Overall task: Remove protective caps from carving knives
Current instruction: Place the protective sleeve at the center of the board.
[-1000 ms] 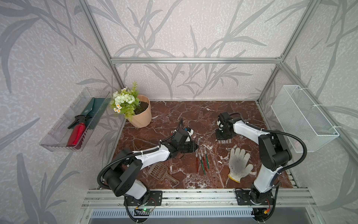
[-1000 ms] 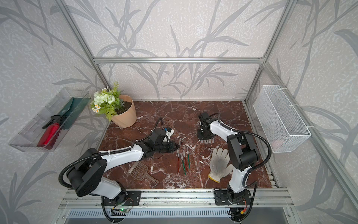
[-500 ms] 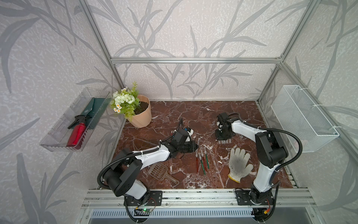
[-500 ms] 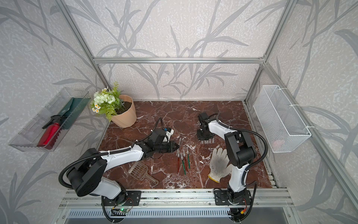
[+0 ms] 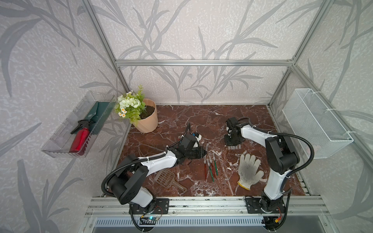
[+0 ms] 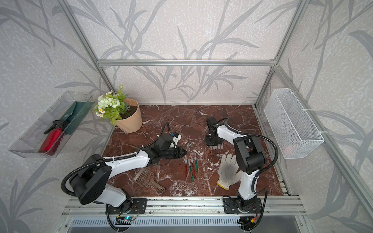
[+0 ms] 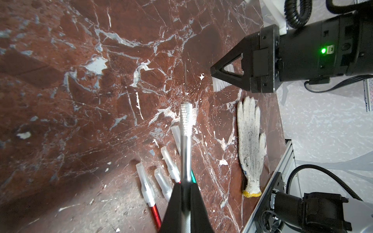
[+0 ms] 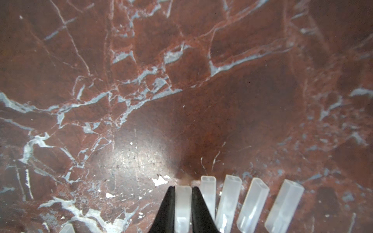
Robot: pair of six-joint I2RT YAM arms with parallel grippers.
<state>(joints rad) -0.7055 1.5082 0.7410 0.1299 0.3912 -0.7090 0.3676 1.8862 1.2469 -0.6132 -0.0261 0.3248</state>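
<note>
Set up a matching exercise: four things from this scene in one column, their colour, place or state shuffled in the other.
1. uncapped carving knife
2. work glove
3. scoop
4. spray bottle

A. red, in the clear wall tray
B. brown, flat on the table
C. clamped in the left gripper jaws
D. white, yellow cuff

Pairs: 1-C, 2-D, 3-B, 4-A
</note>
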